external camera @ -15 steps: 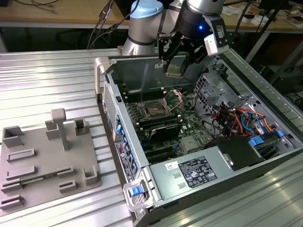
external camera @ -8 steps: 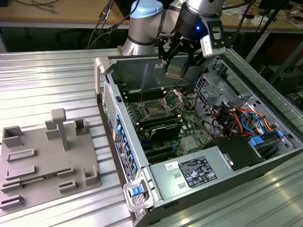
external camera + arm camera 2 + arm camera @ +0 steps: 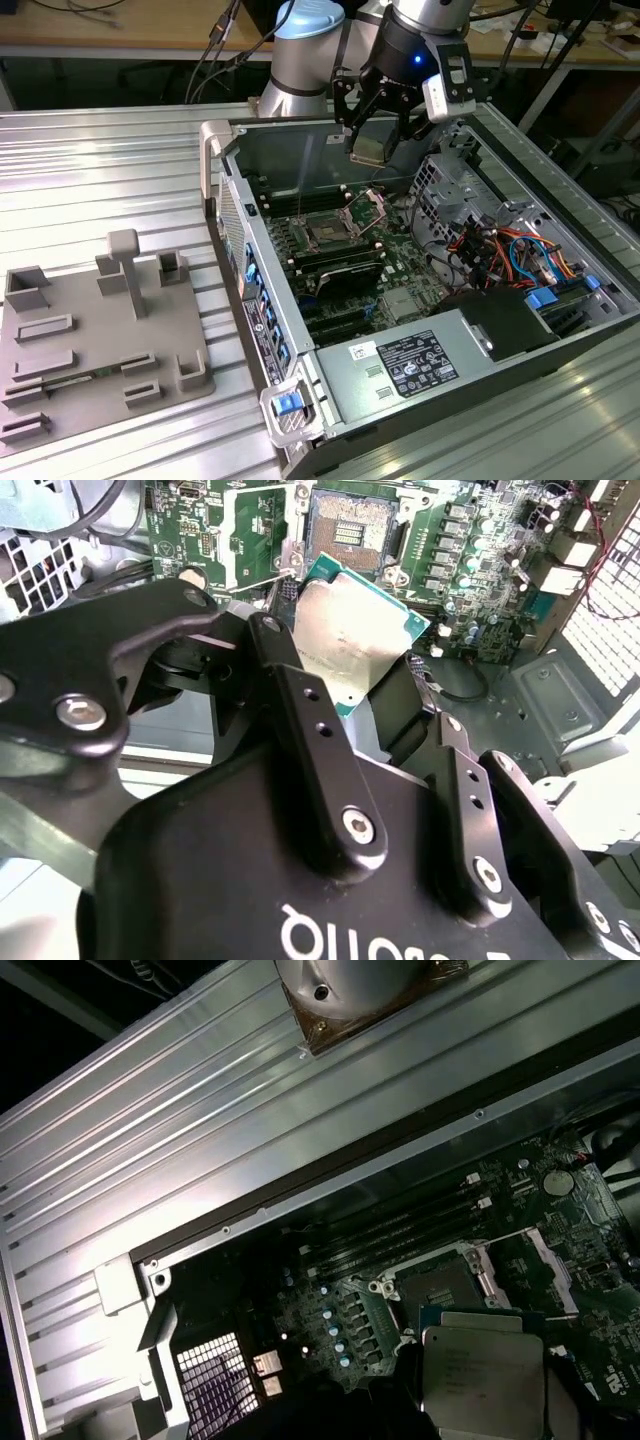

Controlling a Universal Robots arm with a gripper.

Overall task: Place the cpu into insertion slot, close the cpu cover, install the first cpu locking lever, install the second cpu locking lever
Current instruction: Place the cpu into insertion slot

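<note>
My gripper (image 3: 372, 140) hangs above the open computer case, shut on the cpu (image 3: 367, 152), a small square chip with a silvery top. In the second wrist view the cpu (image 3: 350, 640) sits tilted between the two black fingers (image 3: 300, 710). The insertion slot (image 3: 328, 235) lies below on the green motherboard, its dark centre bare in both wrist views (image 3: 350, 530) (image 3: 440, 1280). Beside the slot the cpu cover (image 3: 368, 210) (image 3: 255, 530) stands swung open. A thin wire locking lever (image 3: 255, 580) is raised next to it.
The case's tall metal walls (image 3: 300, 150) ring the board. Long black memory slots (image 3: 335, 260) lie beside the socket, a drive cage (image 3: 450, 185) and coloured cables (image 3: 500, 250) to the exterior view's right, a power supply (image 3: 415, 365) in front. A grey fixture tray (image 3: 100, 330) lies outside.
</note>
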